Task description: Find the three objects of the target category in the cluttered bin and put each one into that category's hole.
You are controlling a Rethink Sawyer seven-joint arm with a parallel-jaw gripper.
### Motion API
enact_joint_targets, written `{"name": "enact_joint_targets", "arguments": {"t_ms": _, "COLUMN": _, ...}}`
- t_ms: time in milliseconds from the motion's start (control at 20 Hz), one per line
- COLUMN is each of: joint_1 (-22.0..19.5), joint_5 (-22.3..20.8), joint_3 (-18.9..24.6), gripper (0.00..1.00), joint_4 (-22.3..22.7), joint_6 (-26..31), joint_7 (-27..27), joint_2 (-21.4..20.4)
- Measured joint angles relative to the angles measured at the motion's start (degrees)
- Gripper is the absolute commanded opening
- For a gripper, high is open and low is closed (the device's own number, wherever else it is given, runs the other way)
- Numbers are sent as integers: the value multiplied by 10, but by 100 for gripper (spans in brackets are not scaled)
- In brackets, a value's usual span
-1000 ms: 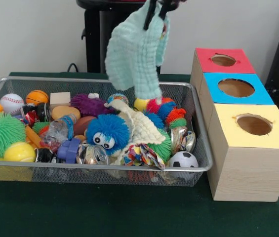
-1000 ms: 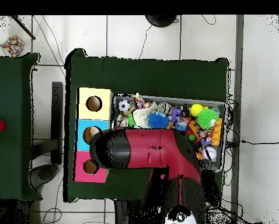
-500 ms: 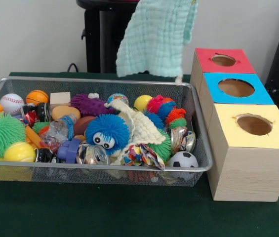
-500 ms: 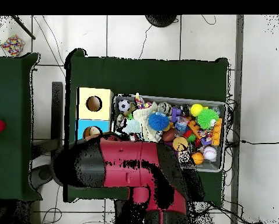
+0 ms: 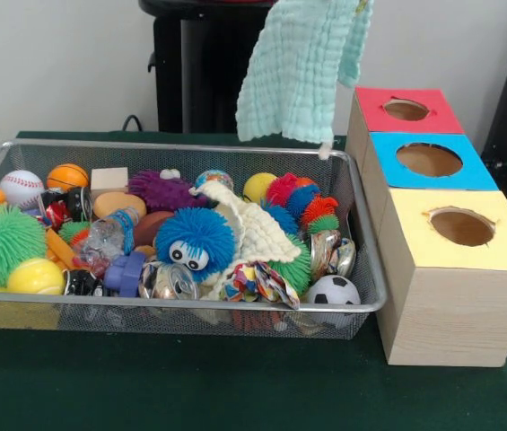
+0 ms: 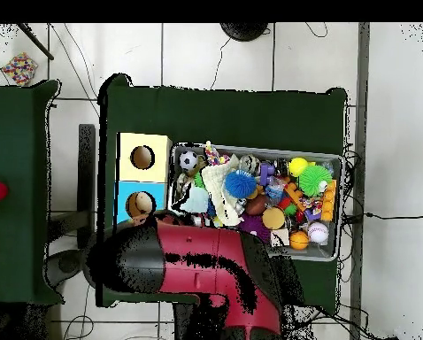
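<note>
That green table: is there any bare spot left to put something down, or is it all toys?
Bare green table runs along the near side of the wire bin and the wooden boxes. In the overhead view, a wide green strip lies beyond the bin. The bin itself is packed with toys; the mint cloth hangs over its far right corner.

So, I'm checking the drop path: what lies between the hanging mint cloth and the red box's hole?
In the front view, nothing: only bare wall shows between the mint cloth and the red box's hole.
</note>
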Motion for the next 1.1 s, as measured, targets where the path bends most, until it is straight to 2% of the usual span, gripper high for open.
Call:
{"name": "enact_joint_targets", "arguments": {"t_ms": 150, "joint_1": 3, "joint_5": 1, "joint_3": -3, "gripper": 0, "joint_4": 9, "joint_6": -19, "joint_7": 0, "joint_2": 7}}
{"name": "enact_joint_targets", "arguments": {"t_ms": 500, "joint_1": 11, "joint_5": 0, "joint_3": -9, "gripper": 0, "joint_4": 36, "joint_6": -113, "joint_7": 0, "joint_2": 44}}
{"name": "enact_joint_targets", "arguments": {"t_ms": 700, "joint_1": 13, "joint_5": 3, "joint_3": -10, "gripper": 0, "joint_4": 57, "joint_6": -203, "joint_7": 0, "joint_2": 78}}
{"name": "enact_joint_targets", "arguments": {"t_ms": 1100, "joint_1": 13, "joint_5": 4, "joint_3": -12, "gripper": 0, "joint_4": 73, "joint_6": -299, "joint_7": 0, "joint_2": 140}}
